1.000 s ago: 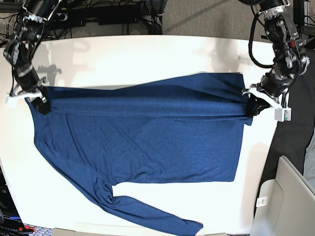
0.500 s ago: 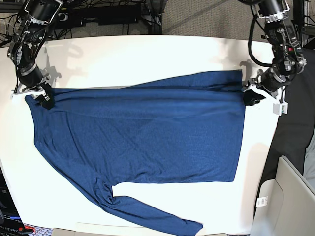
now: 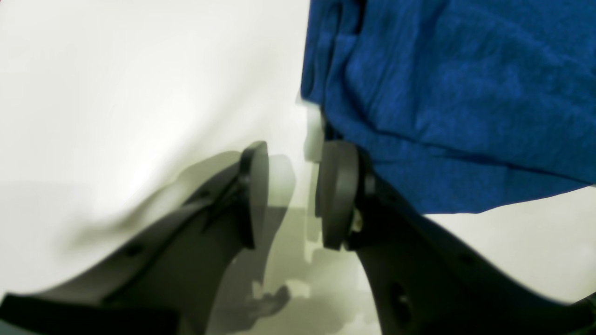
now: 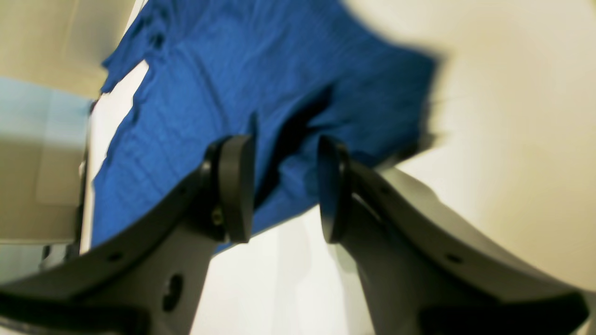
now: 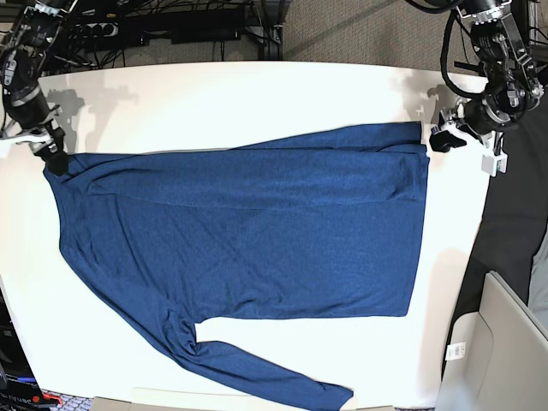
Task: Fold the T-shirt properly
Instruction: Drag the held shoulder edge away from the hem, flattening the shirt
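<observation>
I see the dark navy-blue long-sleeved knit T-shirt (image 5: 248,231) lying flat on the white worktop (image 5: 231,94), body spread across the middle. One sleeve trails off toward 6 o'clock near the front edge. A long fold band runs along the shirt's 12 o'clock side.

Left tool (image 3: 291,193): pads parted, nothing between them, only bare worktop in the gap. In the left wrist view the shirt's edge lies just beside the right-hand pad (image 3: 337,193), toward 1 o'clock. In the base view this tool (image 5: 441,139) sits at about 2 o'clock, just off the shirt's corner.

Right tool (image 4: 286,188): pads apart, gripping nothing. In the right wrist view shirt fabric shows behind the gap, with a dark crease running up toward 12; the view is blurred, so I can't tell whether the pads touch the cloth. In the base view it (image 5: 53,158) sits at about 10 o'clock, at the shirt's other upper corner.
</observation>
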Available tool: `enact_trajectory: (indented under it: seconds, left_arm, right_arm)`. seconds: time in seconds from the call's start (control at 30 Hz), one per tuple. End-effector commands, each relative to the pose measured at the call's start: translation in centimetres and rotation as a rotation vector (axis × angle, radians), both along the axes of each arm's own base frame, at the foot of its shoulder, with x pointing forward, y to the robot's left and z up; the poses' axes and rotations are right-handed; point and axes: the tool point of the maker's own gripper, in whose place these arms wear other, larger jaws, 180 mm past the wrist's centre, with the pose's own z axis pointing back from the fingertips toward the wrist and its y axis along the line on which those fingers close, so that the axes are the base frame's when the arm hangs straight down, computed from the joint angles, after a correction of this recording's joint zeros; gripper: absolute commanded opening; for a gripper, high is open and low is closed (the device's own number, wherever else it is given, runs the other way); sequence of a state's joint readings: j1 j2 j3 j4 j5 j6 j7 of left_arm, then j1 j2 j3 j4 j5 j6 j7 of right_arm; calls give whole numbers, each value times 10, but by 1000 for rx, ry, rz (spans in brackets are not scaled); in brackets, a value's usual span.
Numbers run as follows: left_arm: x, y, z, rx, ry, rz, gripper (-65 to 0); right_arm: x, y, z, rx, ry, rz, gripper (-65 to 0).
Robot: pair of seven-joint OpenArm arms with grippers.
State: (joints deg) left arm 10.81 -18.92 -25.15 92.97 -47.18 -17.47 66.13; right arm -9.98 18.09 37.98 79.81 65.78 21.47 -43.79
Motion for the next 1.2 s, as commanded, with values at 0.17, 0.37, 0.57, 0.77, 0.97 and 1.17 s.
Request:
enact_trajectory:
  seconds: [0.17, 0.37, 0.57, 0.77, 0.97, 1.17]
  left_arm:
    - [4, -16, 1, -38, -8, -23, -454]
    - [11, -35, -12, -98, 18, -39, -454]
    - [16, -37, -22, -135, 40, -21, -454]
    - [21, -60, -24, -194, 38, -28, -459]
    - [23, -76, -24, -229, 51, -51, -644]
    - [23, -73, -23, -222, 49, -52, -649]
  right_arm:
    - [-8, -29, 19, -53, -34, -43, -424]
    - [-11, -35, 16, -90, -7, -49, -424]
    - [-13, -36, 13, -105, 8, -48, -424]
    - [-14, -38, 9, -138, 35, -43, -424]
    - [-14, -40, 7, -160, 52, -41, -424]
    - [3, -45, -2, -127, 53, -71, -424]
